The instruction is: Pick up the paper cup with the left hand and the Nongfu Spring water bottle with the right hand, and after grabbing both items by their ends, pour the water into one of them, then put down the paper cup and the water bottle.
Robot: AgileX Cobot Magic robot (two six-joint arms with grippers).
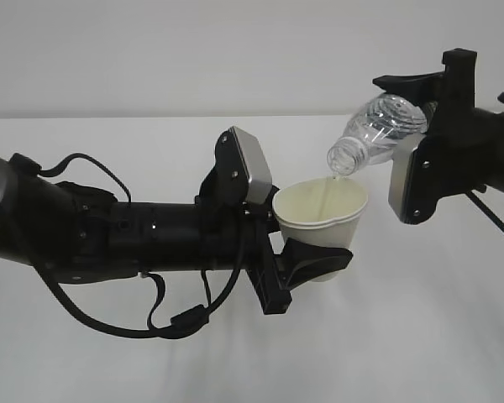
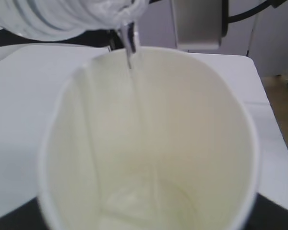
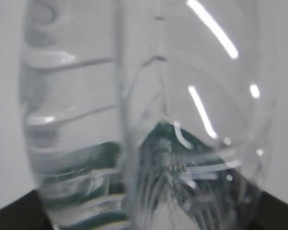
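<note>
Paper cup (image 1: 321,214): small, white, cream-yellow inside, rolled rim pressed slightly out of round. It was held upright above the white table (image 1: 420,336), clear of the surface, and serves as the landmark for the items below.

Left hand (image 1: 307,252): black arm lying almost level, reaching toward the cup from its left side, with looping black cables hanging under the forearm. Its silver-grey plate (image 1: 250,166) stood tilted just beside the cup's left rim. Jaws stood apart and clamped on the cup's lower body; one black finger (image 1: 319,259) wrapped the front of the cup near its base. The left wrist view looked at a slant into the cup's mouth (image 2: 149,143).

Nongfu Spring water bottle (image 1: 376,131): clear, ribbed, capless. It was tipped neck-down, its mouth just above the cup's far rim and not touching it, its body rising up and to the right of the cup. A dark green band showed through the wall in the right wrist view (image 3: 158,143).

Right hand (image 1: 420,113): black arm entering from the right of the cup and above it, wrist rolled over, grey plate facing the cup. Jaws were clamped on the bottle's rear end, one finger passing over its top.

Water (image 2: 130,45): thin clear stream falling from the bottle's mouth into the cup, running down the inner wall; a shallow pool lay at the bottom.
</note>
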